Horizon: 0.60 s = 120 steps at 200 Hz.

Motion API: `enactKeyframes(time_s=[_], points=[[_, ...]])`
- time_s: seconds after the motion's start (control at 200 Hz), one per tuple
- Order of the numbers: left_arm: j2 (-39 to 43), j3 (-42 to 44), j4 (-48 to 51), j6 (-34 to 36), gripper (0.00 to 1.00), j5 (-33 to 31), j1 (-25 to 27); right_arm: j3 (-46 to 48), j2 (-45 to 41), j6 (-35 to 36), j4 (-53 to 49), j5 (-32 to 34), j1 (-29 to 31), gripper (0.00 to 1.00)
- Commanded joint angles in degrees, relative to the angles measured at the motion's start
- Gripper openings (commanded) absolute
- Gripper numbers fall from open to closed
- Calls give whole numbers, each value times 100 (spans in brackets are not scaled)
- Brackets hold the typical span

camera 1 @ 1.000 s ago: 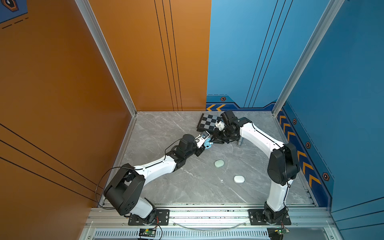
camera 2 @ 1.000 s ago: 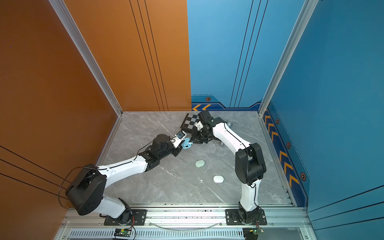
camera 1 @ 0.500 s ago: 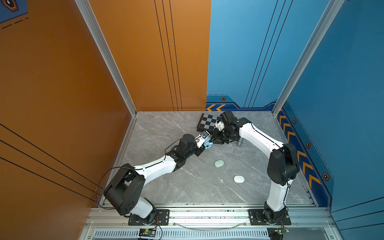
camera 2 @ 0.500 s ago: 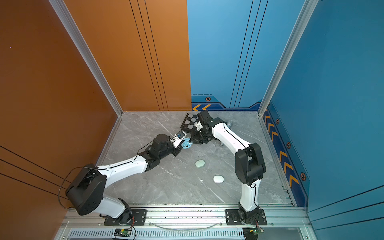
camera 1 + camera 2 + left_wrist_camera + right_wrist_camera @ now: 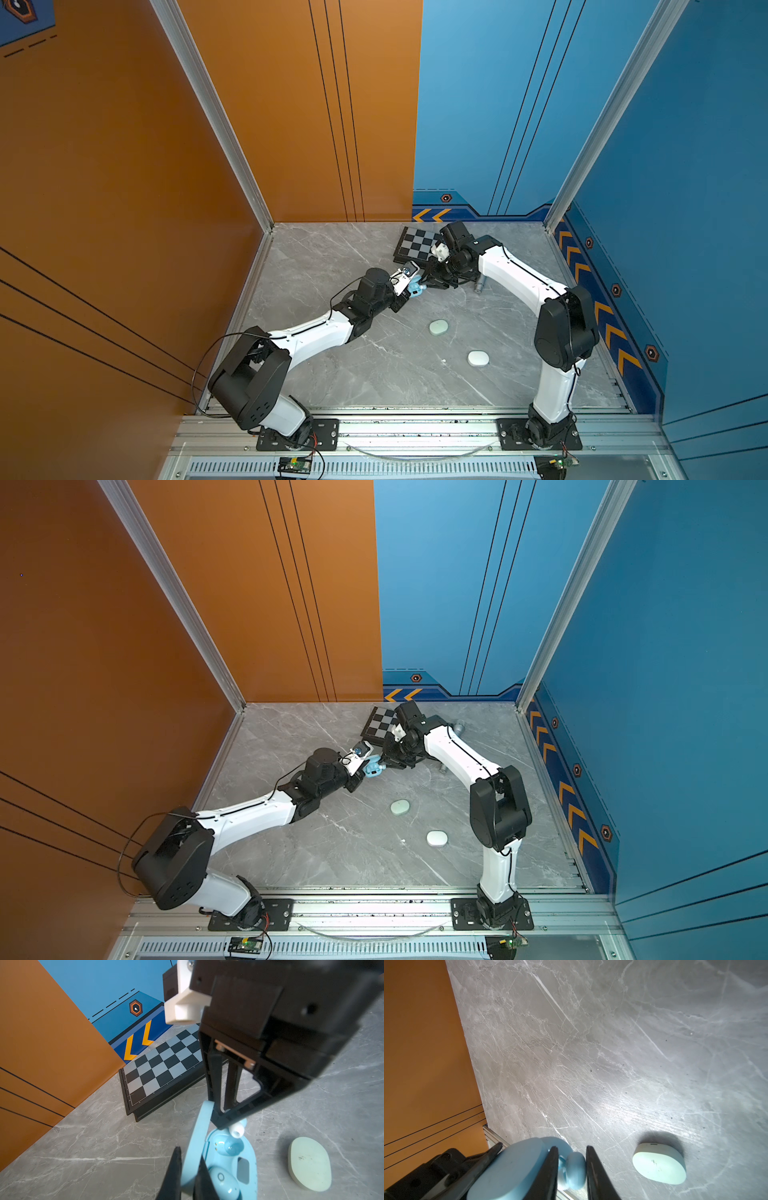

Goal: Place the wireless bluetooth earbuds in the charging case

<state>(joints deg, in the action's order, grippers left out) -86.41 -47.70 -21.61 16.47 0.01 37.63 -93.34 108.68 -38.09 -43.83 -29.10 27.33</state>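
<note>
A light blue charging case [image 5: 247, 1167] stands open above the floor, and my left gripper [image 5: 189, 1153] is shut on its raised lid [image 5: 199, 1138]. One light blue earbud [image 5: 224, 1182] sits in the case, and the socket [image 5: 230, 1145] beside it is empty. My right gripper [image 5: 571, 1148] is closed round another light blue earbud [image 5: 576, 1167], whose white tip [image 5: 236, 1131] hangs just over the empty socket. In both top views the two grippers meet over the case [image 5: 415, 286] [image 5: 372, 767] near the middle back of the floor.
A closed pale green case [image 5: 438, 327] [image 5: 309, 1163] and a closed white case [image 5: 478, 358] lie on the grey marble floor nearer the front. A folded chessboard [image 5: 417, 245] lies at the back, beside my right arm. A small metal cylinder [image 5: 480, 284] lies under that arm.
</note>
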Motion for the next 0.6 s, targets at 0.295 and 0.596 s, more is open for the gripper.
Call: enactKeyframes(time_s=[0.295,0.596], points=[[-323,-172,-2,-160,0,93,122,51,-165,-189,217,-263,140,27],[-442,-187,-6,-223,0,148,129,70,-198,-231,219,-255,149,27]])
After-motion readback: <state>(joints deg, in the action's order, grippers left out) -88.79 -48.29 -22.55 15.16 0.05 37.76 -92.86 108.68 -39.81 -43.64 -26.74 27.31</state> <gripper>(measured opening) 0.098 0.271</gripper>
